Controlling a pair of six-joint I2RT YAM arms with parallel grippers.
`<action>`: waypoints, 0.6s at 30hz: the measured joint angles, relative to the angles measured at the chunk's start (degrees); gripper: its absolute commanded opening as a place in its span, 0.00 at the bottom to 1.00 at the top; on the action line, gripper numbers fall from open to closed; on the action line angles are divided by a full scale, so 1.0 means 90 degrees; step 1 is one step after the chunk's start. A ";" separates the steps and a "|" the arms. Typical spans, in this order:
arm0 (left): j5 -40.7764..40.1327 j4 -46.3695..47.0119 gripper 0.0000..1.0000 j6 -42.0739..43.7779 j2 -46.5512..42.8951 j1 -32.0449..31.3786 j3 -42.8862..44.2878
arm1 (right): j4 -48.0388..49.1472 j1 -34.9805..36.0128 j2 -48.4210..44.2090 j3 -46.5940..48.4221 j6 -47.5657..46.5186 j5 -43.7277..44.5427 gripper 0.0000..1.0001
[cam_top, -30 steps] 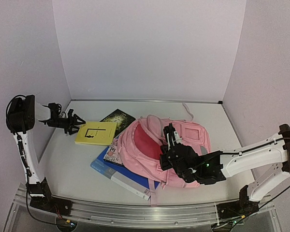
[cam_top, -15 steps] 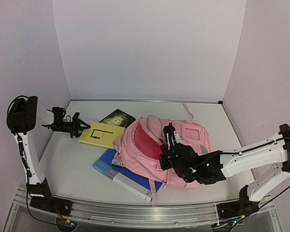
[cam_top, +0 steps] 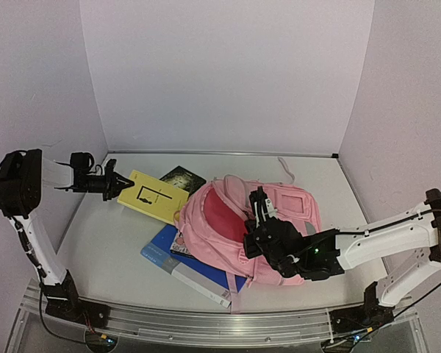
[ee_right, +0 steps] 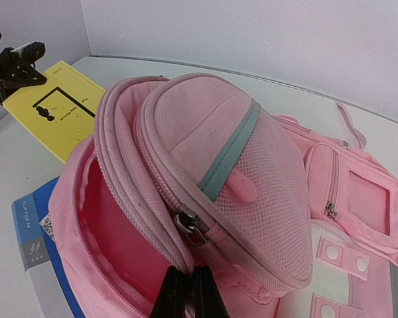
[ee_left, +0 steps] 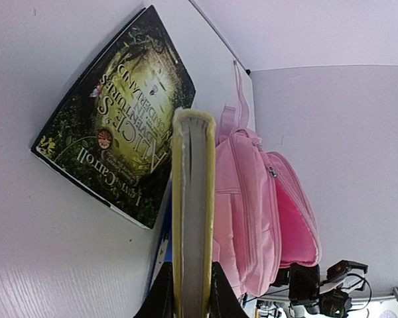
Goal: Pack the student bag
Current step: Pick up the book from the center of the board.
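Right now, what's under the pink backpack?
A blue clip file sticks out from under the student bag on the left-arm side, with a patterned booklet lying on the file. How far they reach underneath, and anything else there, is covered by the bag.

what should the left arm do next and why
Probably swing the left gripper right, carrying the yellow book toward the student bag: the book is gripped and tilted up, and the right gripper holds the bag's mouth open.

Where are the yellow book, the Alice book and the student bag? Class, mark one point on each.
yellow book (cam_top: pixel 153 196): top external view, middle of its cover.
Alice book (ee_left: pixel 119 106): left wrist view, front cover.
student bag (ee_right: pixel 205 126): right wrist view, front pocket.
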 measured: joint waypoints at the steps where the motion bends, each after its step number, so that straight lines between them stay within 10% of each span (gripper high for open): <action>1: -0.0055 -0.0015 0.00 -0.0106 -0.0216 -0.0002 -0.0050 | -0.0005 0.0000 -0.0016 0.0000 0.0002 0.0015 0.00; 18: -0.1070 0.0127 0.00 -0.1987 -0.3412 -0.0697 -0.0134 | -0.0014 0.0002 -0.0080 0.0000 0.0138 0.0319 0.00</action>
